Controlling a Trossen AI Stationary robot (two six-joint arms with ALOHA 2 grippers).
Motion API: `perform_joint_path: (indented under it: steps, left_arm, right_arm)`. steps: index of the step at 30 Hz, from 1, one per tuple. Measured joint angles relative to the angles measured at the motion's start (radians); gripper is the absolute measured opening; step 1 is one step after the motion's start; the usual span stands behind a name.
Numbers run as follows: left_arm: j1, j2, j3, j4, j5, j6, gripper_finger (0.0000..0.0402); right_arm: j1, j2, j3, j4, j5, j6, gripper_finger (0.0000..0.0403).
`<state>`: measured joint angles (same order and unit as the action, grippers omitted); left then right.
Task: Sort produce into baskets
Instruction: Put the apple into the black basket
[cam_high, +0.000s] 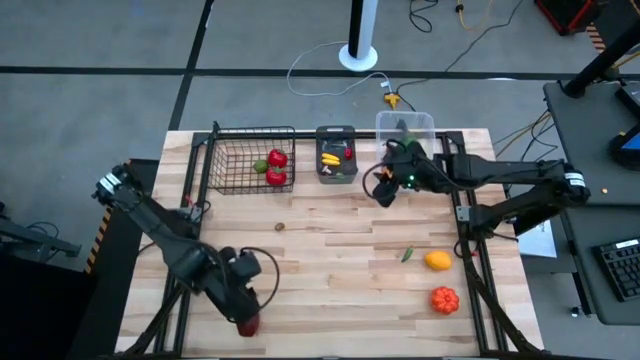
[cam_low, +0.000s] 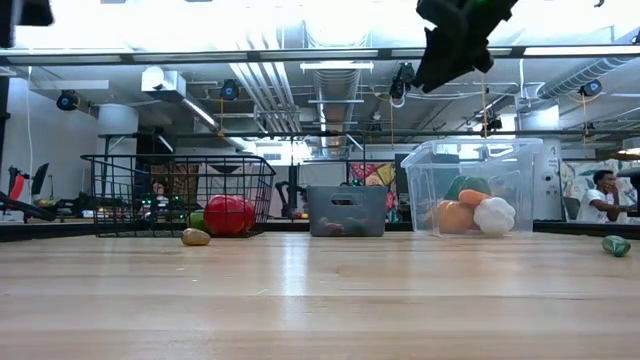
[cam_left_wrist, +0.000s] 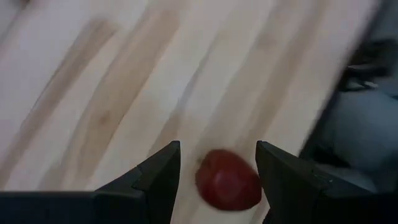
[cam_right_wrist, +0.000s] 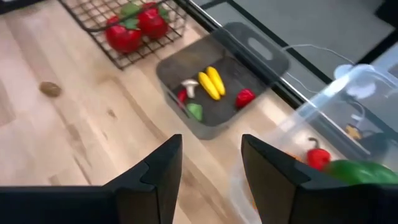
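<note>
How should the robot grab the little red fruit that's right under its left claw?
Best across its round middle, coming straight down from above. The red fruit lies loose on the bare table near the front edge, nothing touching it. The left gripper is open with a finger on each side, so lowering and closing should probably catch it.

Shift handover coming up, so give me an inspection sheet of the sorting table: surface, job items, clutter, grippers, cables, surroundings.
Surface: pale wooden plank tabletop.
Job's things: black wire-mesh basket holds red and green produce; dark grey plastic bin holds yellow, red, green and white pieces; clear plastic tub holds orange, white and green ones. Loose: red tomato-like fruit, yellow fruit, orange-red pumpkin-like piece, small green piece, small brown piece.
Clutter: nothing seen.
Grippers: left gripper open above the red fruit; right gripper open, empty, near the tub.
Cables: white and yellow leads on the floor.
Surroundings: seated person behind.
</note>
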<state>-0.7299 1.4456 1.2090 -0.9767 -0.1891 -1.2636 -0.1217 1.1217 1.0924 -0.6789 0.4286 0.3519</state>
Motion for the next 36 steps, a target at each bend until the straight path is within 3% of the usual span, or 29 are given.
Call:
perform_joint_path:
  steps: [4, 10, 14, 23, 28, 36]
  left_arm:
    - [-0.013, 0.093, 0.125, -0.165, 0.039, -0.276, 0.0191]
    - [-0.088, 0.203, 0.259, -0.211, 0.044, -0.617, 0.0193]
    - [-0.119, 0.295, 0.333, -0.274, 0.042, -0.767, 0.0205]
    - [-0.133, 0.488, 0.506, -0.354, 0.15, -0.848, 0.0279]
    - [-0.155, 0.562, 0.592, -0.411, 0.15, -0.904, 0.0317]
    - [-0.171, 0.608, 0.595, -0.439, 0.137, -0.98, 0.0334]
  right_arm:
    - [0.025, 0.0, 0.0, 0.017, 0.0, -0.001, 0.0155]
    - [0.048, 0.015, 0.0, 0.015, 0.0, -0.039, 0.0159]
    - [0.061, 0.027, -0.002, 0.014, -0.001, -0.077, 0.0158]
    - [0.1, 0.028, -0.002, 0.01, -0.013, -0.09, 0.0164]
    - [0.123, 0.028, -0.002, 0.007, -0.013, -0.102, 0.0168]
    - [0.14, 0.028, -0.002, 0.003, -0.019, -0.127, 0.0169]
